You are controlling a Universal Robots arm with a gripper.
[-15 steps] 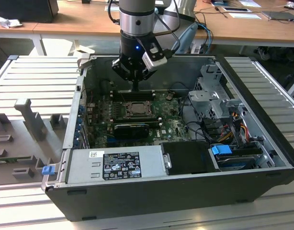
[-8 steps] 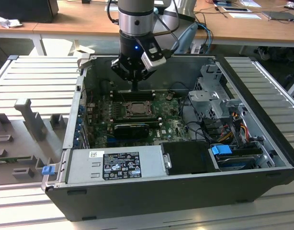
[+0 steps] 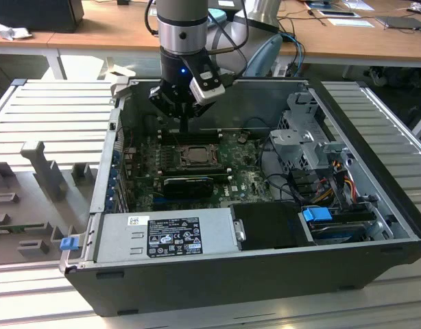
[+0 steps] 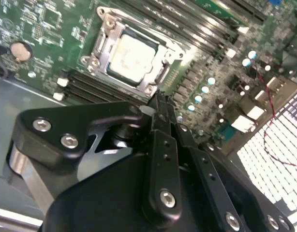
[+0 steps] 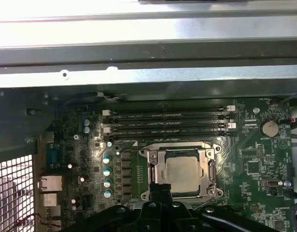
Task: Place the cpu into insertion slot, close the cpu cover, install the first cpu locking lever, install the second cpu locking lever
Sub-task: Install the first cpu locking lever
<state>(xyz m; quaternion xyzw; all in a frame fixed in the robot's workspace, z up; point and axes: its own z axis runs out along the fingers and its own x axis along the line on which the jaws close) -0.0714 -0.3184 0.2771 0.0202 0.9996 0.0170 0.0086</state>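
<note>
The cpu point(image 3: 196, 155) lies in its socket on the green motherboard, its pale silver top showing in both wrist views point(image 4: 134, 57) point(image 5: 182, 173). The cpu cover point(image 4: 106, 44), a metal frame point(image 5: 155, 166), lies flat around the chip. My gripper point(image 3: 185, 126) hangs just above the board at the socket's far edge, beside the memory slots. Its black fingers meet at the tip point(image 4: 157, 99) point(image 5: 160, 190), shut with nothing between them. The tip stands close to one corner of the socket frame. I cannot tell how the locking levers stand.
Memory slots point(image 5: 168, 123) run beside the socket. A long black card point(image 3: 188, 184) lies at the near side of it. The power supply point(image 3: 173, 236), a drive cage point(image 3: 310, 140) and cable bundles point(image 3: 320, 185) fill the case. The case walls point(image 3: 265, 89) rise all around.
</note>
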